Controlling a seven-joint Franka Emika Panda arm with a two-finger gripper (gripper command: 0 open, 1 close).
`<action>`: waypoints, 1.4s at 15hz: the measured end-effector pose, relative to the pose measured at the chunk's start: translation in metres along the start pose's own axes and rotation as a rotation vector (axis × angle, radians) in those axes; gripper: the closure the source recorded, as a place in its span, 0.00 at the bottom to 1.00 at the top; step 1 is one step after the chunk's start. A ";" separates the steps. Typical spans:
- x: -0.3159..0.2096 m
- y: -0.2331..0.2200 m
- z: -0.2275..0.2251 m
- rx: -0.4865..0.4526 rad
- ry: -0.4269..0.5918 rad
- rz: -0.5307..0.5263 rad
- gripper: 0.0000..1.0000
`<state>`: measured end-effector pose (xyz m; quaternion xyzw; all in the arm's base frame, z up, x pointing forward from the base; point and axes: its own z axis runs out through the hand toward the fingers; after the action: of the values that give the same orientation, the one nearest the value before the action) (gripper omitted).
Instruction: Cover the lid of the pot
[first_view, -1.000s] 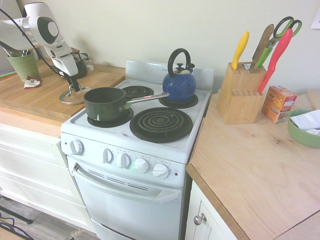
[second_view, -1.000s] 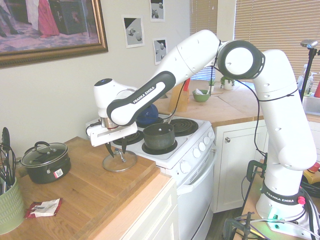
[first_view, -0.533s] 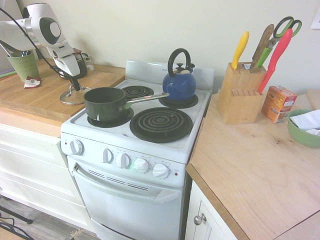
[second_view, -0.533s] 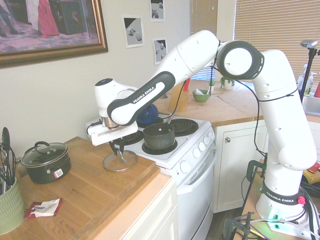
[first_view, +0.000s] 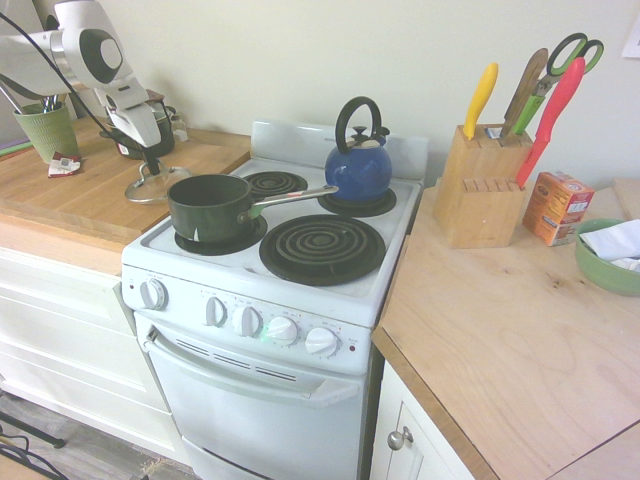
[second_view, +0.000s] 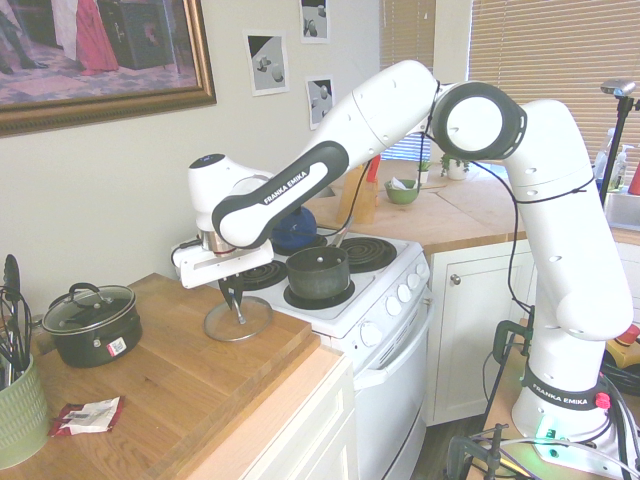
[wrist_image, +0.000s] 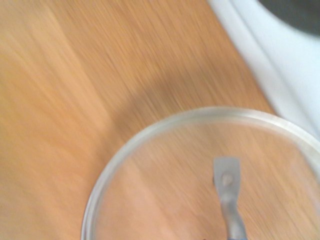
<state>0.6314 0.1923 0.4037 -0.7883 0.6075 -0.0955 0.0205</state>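
Note:
The lid (first_view: 150, 187), clear glass with a silver rim, hangs just above the wooden counter (first_view: 70, 195) left of the stove, slightly tilted. My gripper (first_view: 152, 166) is shut on its small metal loop handle. From the other side, the gripper (second_view: 237, 300) stands over the lid (second_view: 238, 322). The wrist view shows the lid's rim (wrist_image: 200, 116) and handle (wrist_image: 227, 200) close up over wood grain. The pot (first_view: 210, 205), a dark green saucepan with a long silver handle, sits open on the stove's front left burner, just right of the lid; it also shows as the pot (second_view: 318, 272).
A blue kettle (first_view: 358, 165) sits on the back right burner. A dark two-handled lidded pot (second_view: 90, 320), a green utensil cup (second_view: 20, 410) and a red packet (second_view: 90, 413) are on the wooden counter. A knife block (first_view: 480, 185), box (first_view: 558, 205) and green bowl (first_view: 610, 255) stand right of the stove.
The fingers closed on the lid's handle. The gripper then rose a little and drew the lid up off the counter.

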 end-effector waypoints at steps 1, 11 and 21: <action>0.002 -0.001 -0.016 0.022 -0.006 0.006 1.00; 0.117 0.053 -0.120 0.096 -0.048 0.154 1.00; 0.190 0.129 -0.105 0.026 -0.041 0.253 1.00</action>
<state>0.5365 -0.0148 0.5117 -0.7069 0.7002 -0.0839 0.0547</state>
